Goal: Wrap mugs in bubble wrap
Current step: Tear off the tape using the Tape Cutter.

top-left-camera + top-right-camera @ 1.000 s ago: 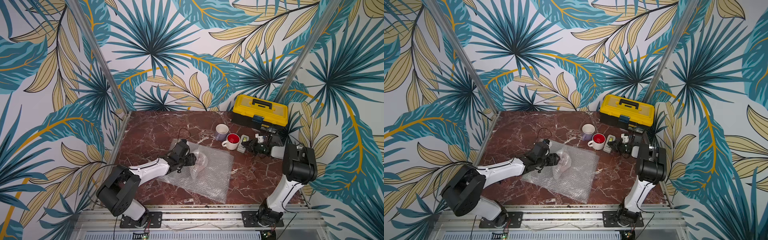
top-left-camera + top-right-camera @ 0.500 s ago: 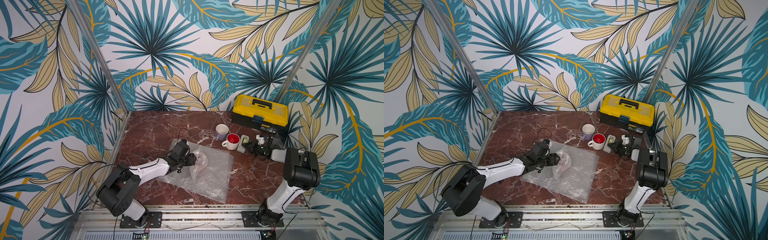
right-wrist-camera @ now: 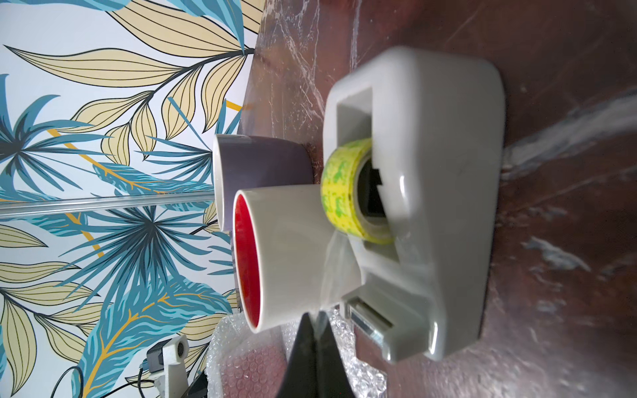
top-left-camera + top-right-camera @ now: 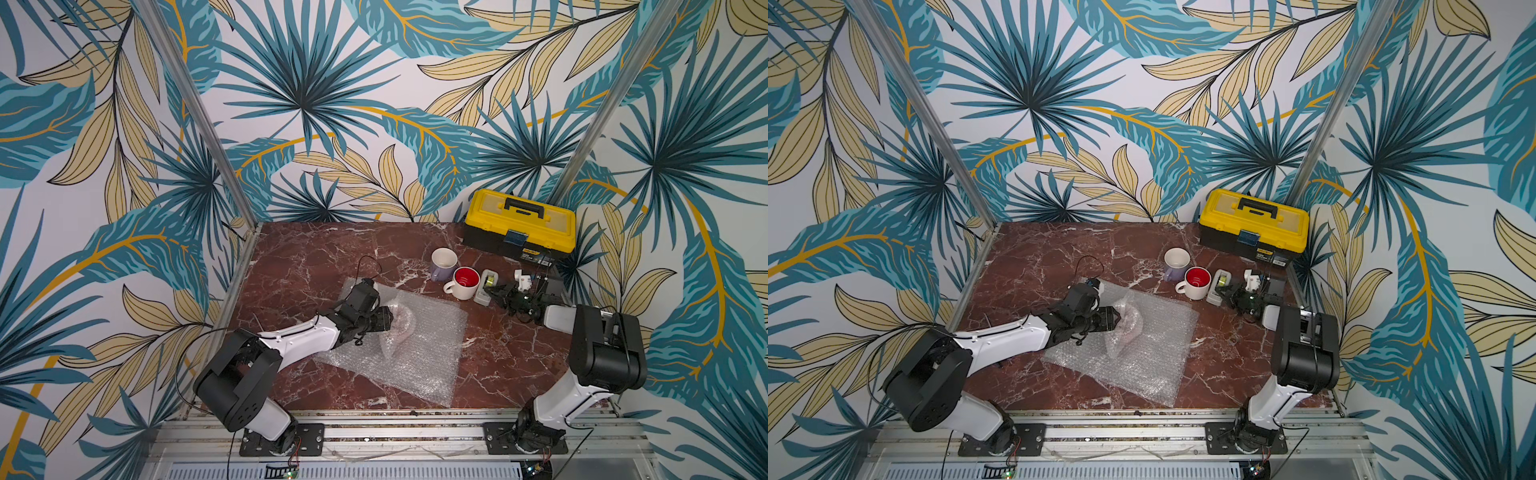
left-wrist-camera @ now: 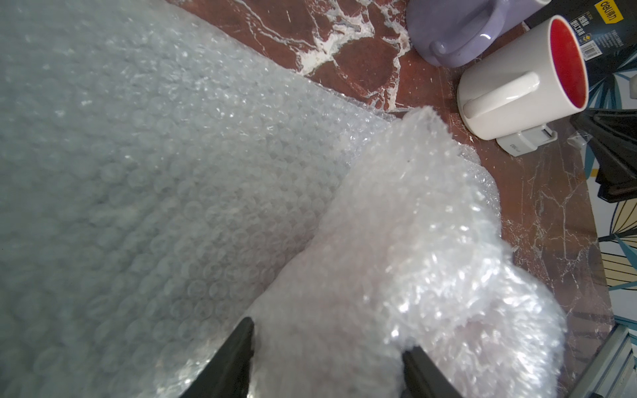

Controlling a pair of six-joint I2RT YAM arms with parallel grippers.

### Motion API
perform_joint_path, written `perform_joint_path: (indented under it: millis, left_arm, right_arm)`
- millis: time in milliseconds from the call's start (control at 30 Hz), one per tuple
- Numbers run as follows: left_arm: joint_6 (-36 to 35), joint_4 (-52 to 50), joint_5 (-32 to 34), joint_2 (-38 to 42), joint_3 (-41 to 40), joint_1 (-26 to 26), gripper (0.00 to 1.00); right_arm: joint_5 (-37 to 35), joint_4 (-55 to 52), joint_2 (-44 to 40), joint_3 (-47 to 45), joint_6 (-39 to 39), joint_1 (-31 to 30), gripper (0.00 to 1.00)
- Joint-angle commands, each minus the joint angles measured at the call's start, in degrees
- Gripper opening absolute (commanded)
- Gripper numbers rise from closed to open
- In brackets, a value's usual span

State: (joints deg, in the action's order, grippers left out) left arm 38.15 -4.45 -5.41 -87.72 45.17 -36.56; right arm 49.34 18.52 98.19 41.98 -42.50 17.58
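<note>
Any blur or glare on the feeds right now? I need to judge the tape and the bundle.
Left wrist view: the flat bubble wrap sheet is soft near the lens, the wrapped bundle sparkles with glints, the white mug is sharp. Right wrist view: the tape roll is crisp, the clear tape strip faint, the table blurred. Both top views: evenly lit, sharp.

The left gripper [image 5: 327, 368] has its two dark fingers [image 5: 238, 358] set apart, one pressed to each side of a lumpy bubble wrap bundle [image 5: 413, 241] with a faint pink tinge. Beside the gripper a flat bubble wrap sheet [image 5: 138, 172] lies on the marble table [image 5: 551, 213]. Ahead, past the bundle, stand a white mug [image 5: 510, 93] with a red inside, a lavender mug [image 5: 458, 31] touching it, and the corner of a grey tape dispenser [image 5: 524, 141].
</note>
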Motion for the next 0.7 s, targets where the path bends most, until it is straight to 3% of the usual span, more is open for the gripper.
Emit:
perform_joint_path:
  millis: [0, 167, 667]
  left_arm:
    - [-0.31, -1.48, -1.00, -1.23, 1.23, -0.34, 0.59]
    - [-0.18, -1.46, -0.85, -1.22, 0.91, -0.36, 0.59]
    - [-0.05, -1.47, -0.85, -1.13, 0.80, -0.35, 0.59]
  right_arm:
    - [2.32, -1.72, -2.60, -1.93, 0.39, -0.84, 0.00]
    - [0.89, -9.90, -3.87, -2.30, 5.48, -2.44, 0.00]
    - [-3.28, -18.78, -11.13, -6.47, 10.41, -5.29, 0.00]
